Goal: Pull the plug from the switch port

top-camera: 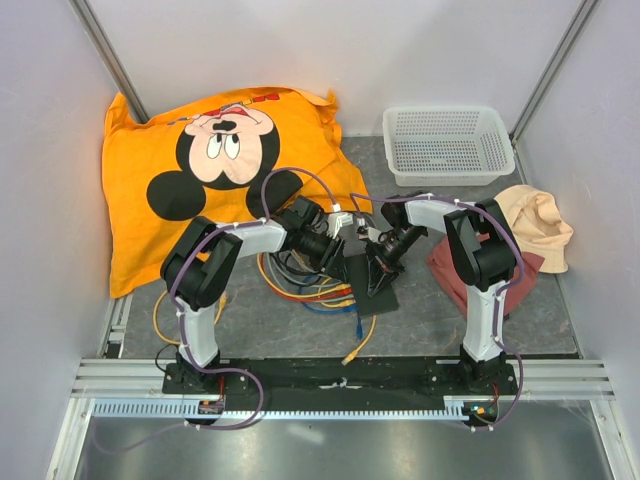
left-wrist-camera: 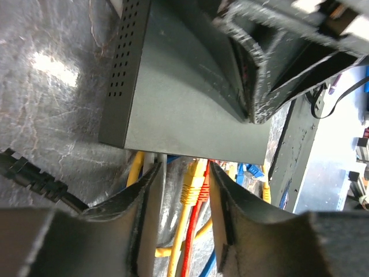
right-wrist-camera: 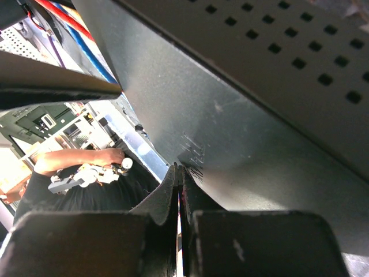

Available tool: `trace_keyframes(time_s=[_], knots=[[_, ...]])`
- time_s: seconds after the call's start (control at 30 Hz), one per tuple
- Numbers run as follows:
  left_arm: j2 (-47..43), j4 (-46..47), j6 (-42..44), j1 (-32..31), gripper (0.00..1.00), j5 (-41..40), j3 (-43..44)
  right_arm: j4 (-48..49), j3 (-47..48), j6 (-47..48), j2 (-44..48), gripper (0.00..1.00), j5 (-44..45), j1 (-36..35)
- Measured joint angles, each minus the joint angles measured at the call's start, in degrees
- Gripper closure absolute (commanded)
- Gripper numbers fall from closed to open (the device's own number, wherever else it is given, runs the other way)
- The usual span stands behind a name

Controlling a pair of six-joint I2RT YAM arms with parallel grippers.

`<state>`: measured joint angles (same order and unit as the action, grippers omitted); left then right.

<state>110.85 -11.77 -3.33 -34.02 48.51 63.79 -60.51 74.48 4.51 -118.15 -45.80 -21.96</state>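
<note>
The switch (top-camera: 372,283) is a flat matte-black box lying between the two arms. In the left wrist view the switch (left-wrist-camera: 190,109) has cables plugged into its near edge. My left gripper (left-wrist-camera: 181,173) is open, its jaws on either side of a yellow plug (left-wrist-camera: 194,178) and a red plug (left-wrist-camera: 203,189) without closing on them. In the top view the left gripper (top-camera: 338,243) is at the switch's left edge. My right gripper (right-wrist-camera: 180,171) is shut and empty, tips pressed on the switch's top face (right-wrist-camera: 259,127). It also shows in the top view (top-camera: 385,262).
A tangle of yellow, blue and red cables (top-camera: 300,280) lies left of the switch, with loose plugs (top-camera: 352,355) near the front. An orange Mickey Mouse pillow (top-camera: 210,160) is back left, a white mesh basket (top-camera: 447,143) back right, and a peach cloth (top-camera: 540,225) and red cloth (top-camera: 450,275) to the right.
</note>
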Motion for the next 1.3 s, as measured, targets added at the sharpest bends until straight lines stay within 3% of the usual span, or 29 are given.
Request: trace_keyframes(time_s=[0.77, 1.03, 1.3], knots=[[4.46, -5.73, 7.67, -1.95, 0.6, 7.21, 3.56, -0.92, 0.24, 0.0, -0.7, 1.0, -0.2, 0.07], [6.23, -7.72, 7.91, -1.57, 0.52, 9.2, 5.33, -0.9, 0.22, 0.02, -0.68, 1.0, -0.22, 0.07], [10.84, -8.44, 4.44, 1.73, 0.6, 15.76, 7.87, -0.87, -0.02, 0.02, -0.61, 1.0, -0.26, 0.07]])
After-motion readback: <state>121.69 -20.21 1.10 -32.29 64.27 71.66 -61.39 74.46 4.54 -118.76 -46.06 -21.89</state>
